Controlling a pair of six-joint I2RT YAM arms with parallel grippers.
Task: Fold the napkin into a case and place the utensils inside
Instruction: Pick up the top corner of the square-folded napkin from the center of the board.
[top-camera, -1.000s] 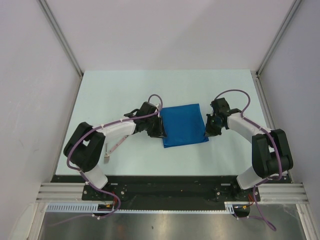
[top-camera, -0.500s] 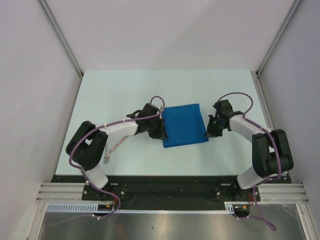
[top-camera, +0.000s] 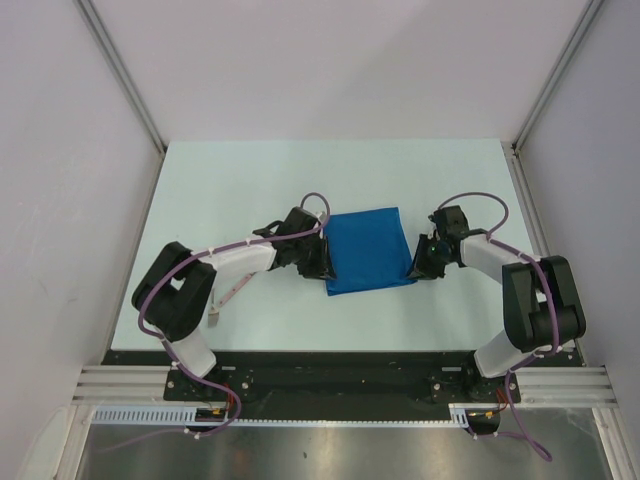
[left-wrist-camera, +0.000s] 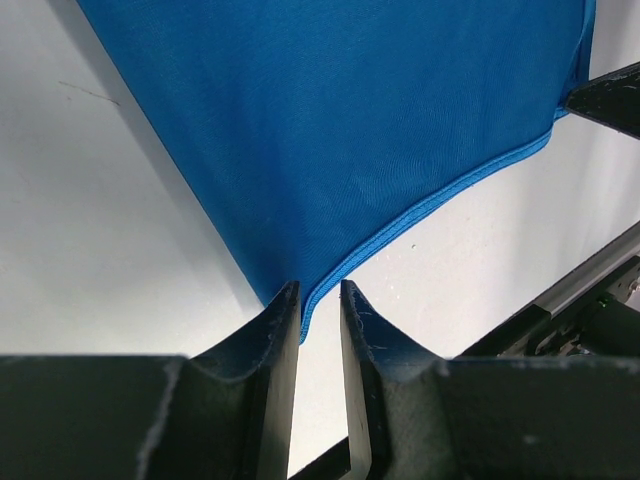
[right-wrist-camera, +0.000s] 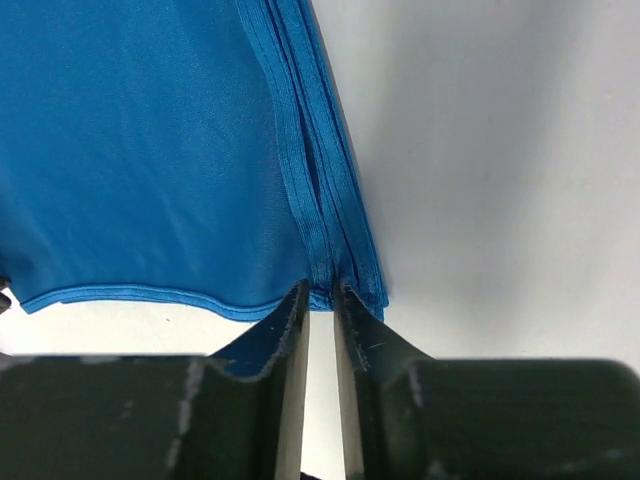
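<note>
While the left claw (top-camera: 322, 268) has hardly budged in the last second, the right claw (top-camera: 418, 268) has settled lower, right onto the near right corner of the napkin (top-camera: 368, 250). The blue cloth itself hasn't shifted: it lies flat in the middle of the table (top-camera: 250, 180), folded to a broad rectangle between the two arms. In the left wrist view, the left claw (left-wrist-camera: 320, 300) is slightly open at the near left corner of the napkin (left-wrist-camera: 350, 120), with the hem running straight into the slit between the fingers. On the other side, the right claw (right-wrist-camera: 320, 295) is slightly open over the stacked edges of the napkin (right-wrist-camera: 150, 150), several layers showing. So both near corners have a claw at them now, which I read as the set-up for the next fold; the cloth is too wide to be a case yet. The utensils (top-camera: 214, 316) wait near the left arm's base, well apart from the napkin.
</note>
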